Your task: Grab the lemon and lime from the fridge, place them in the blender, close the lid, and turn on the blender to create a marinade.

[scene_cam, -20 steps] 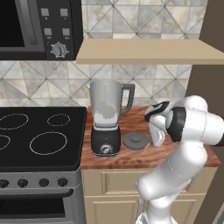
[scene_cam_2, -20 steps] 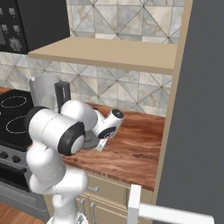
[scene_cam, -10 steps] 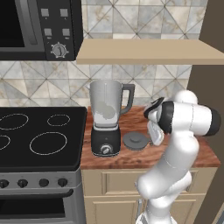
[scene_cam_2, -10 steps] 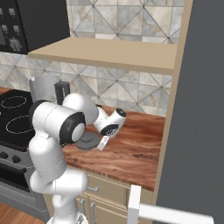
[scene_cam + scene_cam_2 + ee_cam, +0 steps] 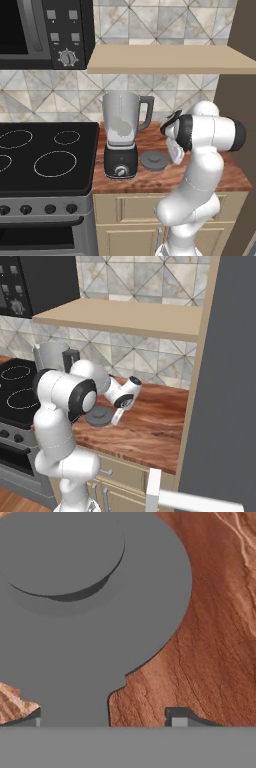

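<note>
With gripper (image 5: pixel 107 718) low over the lid (image 5: pixel 95 602) on the tabletop (image 5: pixel 210 627), jaws spread, lid-pickup looks underway. Next: pinch its rim, lift toward blender (image 5: pixel 121 132).

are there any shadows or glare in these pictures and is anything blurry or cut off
Left base view: flat, even rendered light, no glare; the blender jar is translucent. Right base view: likewise sharp and evenly lit, with the lid partly hidden behind the arm. Hand view: very close, the lid cropped at the frame edges, a dark crescent shadow under its knob, the counter grain crisp.
</note>
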Tool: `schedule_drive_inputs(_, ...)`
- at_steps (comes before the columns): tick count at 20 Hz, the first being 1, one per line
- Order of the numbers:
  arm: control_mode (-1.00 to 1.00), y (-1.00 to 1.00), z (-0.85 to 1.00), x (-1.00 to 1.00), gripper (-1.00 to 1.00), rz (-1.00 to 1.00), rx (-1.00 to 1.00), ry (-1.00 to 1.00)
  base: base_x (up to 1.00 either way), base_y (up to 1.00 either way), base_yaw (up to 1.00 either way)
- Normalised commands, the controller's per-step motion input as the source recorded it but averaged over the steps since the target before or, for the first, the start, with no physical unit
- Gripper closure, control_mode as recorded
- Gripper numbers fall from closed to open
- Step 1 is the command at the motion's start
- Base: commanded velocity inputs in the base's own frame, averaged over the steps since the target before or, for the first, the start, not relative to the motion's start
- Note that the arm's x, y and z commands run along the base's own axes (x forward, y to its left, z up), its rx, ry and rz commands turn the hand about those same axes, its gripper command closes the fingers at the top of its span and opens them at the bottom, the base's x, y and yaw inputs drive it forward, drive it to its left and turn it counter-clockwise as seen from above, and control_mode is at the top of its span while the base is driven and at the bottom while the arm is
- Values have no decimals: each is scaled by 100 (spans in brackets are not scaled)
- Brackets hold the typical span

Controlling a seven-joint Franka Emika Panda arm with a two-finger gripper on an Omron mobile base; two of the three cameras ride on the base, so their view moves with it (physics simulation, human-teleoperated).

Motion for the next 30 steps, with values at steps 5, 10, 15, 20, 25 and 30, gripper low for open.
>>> schedule_drive_inputs(5,-100,38,-26,-5,100,0,-3,-8,0,0,0)
schedule_drive_inputs(10,-100,10,0,-19,100,0,0,-17,0,0,0)
schedule_drive_inputs(15,-100,1,15,-42,100,0,0,-17,0,0,0)
schedule_drive_inputs(20,-100,0,93,-27,100,0,0,-4,0,0,0)
schedule_drive_inputs(25,-100,0,100,-8,100,0,0,-1,0,0,0)
schedule_drive_inputs(30,-100,0,100,-8,100,0,0,-1,0,0,0)
